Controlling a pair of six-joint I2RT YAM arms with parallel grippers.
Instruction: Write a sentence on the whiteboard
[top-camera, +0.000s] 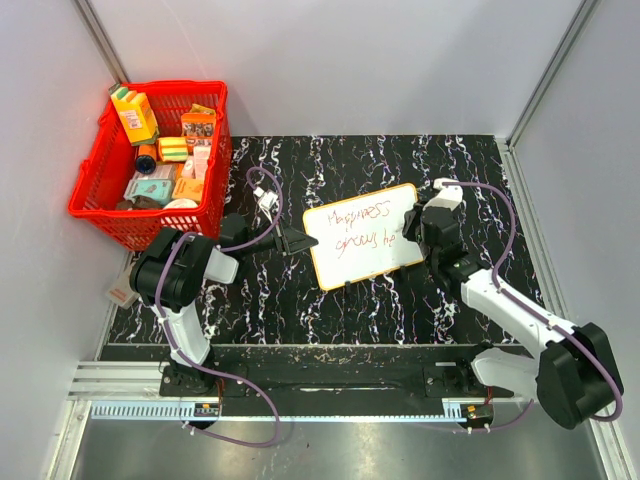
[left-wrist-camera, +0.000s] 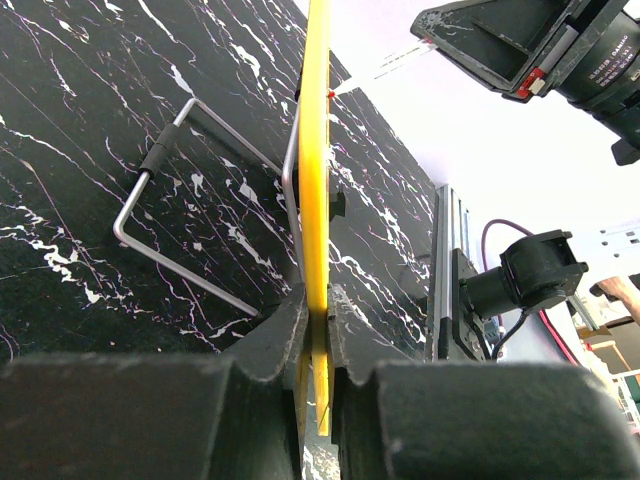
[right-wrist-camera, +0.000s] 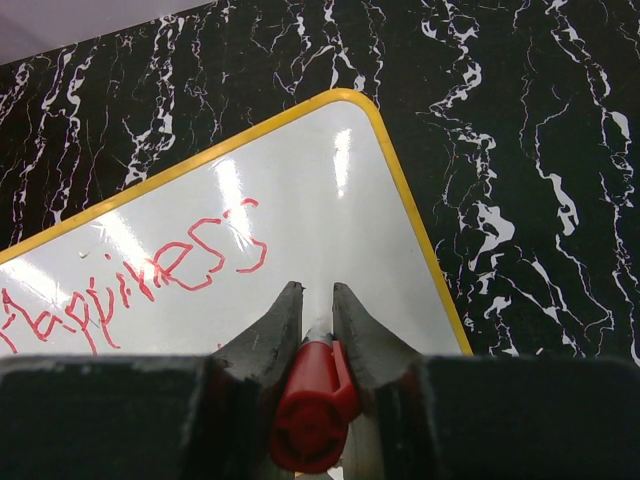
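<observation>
**Two lines written, the sentence looks nearly done**

Two short lines of red script, the sentence (top-camera: 362, 228), already sit on the whiteboard (top-camera: 365, 235) at the centre of the top view. You can read "Happiness" first; the second line is too small to read. Your left gripper (top-camera: 297, 240) is clamped on the board's left rim. Your right gripper (top-camera: 425, 228) is closed on the red marker (right-wrist-camera: 312, 405) over the board's right side, so probably only a word or two remains. The red basket (top-camera: 150, 228), upper left, holds cartons and boxes (top-camera: 165, 165).
</observation>
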